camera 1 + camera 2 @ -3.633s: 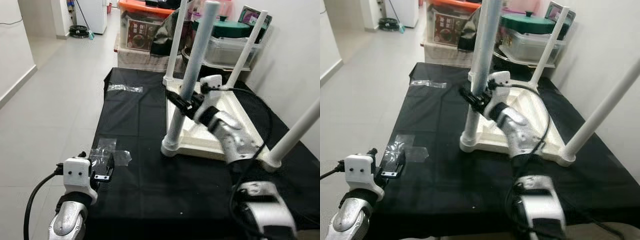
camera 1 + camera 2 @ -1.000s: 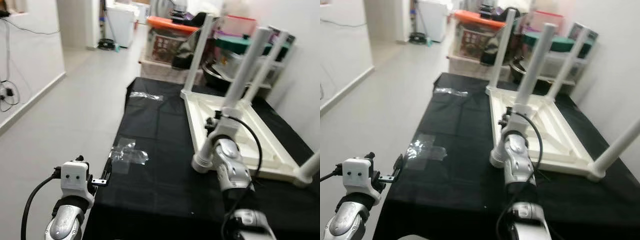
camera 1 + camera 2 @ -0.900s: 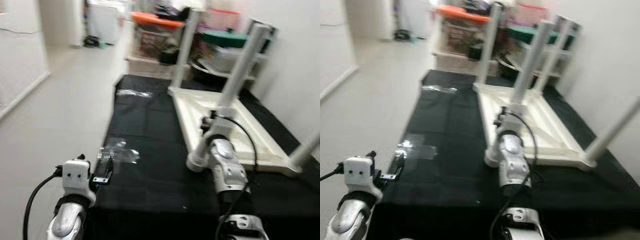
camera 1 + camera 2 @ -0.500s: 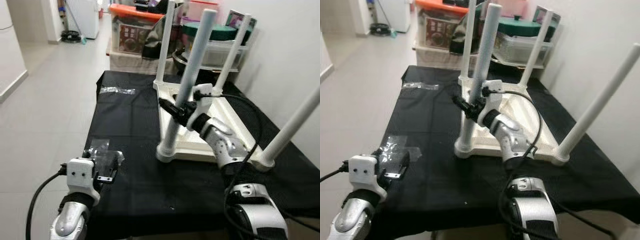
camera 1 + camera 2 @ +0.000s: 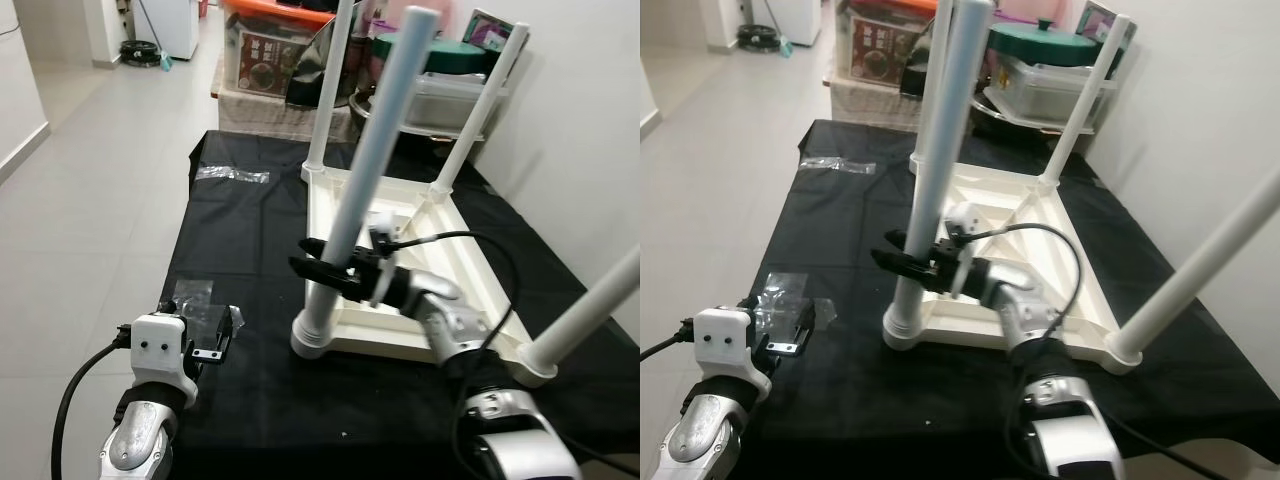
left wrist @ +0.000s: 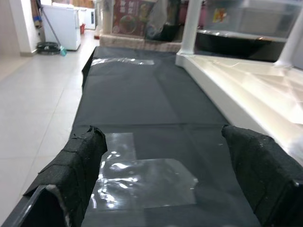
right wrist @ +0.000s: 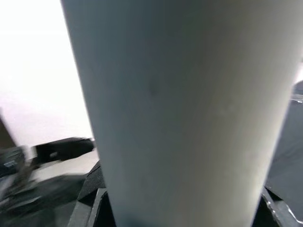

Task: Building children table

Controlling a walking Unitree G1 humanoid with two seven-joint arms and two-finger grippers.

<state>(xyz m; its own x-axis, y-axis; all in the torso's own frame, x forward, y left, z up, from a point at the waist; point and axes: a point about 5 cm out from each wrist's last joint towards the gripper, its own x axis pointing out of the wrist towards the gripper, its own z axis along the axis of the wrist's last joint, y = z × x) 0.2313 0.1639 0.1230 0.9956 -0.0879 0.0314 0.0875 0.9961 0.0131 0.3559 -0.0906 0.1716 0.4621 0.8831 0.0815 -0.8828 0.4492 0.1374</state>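
At the left, the left tool [image 5: 210, 340] hovers low over the near left corner of the black-cloth-covered bench [image 5: 250, 220], its two black padded fingers [image 6: 78, 163] spread apart and holding nothing; just beyond them clear tape is stuck flat on the cloth, and a second strip of clear plastic [image 5: 232, 176] lies farther back on the cloth. If this arm drifts forward, the fingers may catch the tape and drag it or the loose cloth, which could shift whatever stands on it.

In the middle, the upturned white plastic children's table [image 5: 420, 260] rests top-down on the bench with its four round white legs pointing up. The right tool [image 5: 325, 267] is closed around the near left white leg [image 5: 370, 170], low on the shaft just above its socket collar [image 5: 312, 335]; the wrist view shows the pale tube [image 7: 180, 109] pressed close between the jaws. The leg leans slightly, so a sideways push or an off-axis twist could cross-thread it or jam it crooked in the socket. The smooth tube may also slip in the grip

At the right, the near right leg [image 5: 590, 300] slants outward beside the silver right forearm [image 5: 450, 320], and an elbow swing could knock it and slide the whole table toward the bench edge
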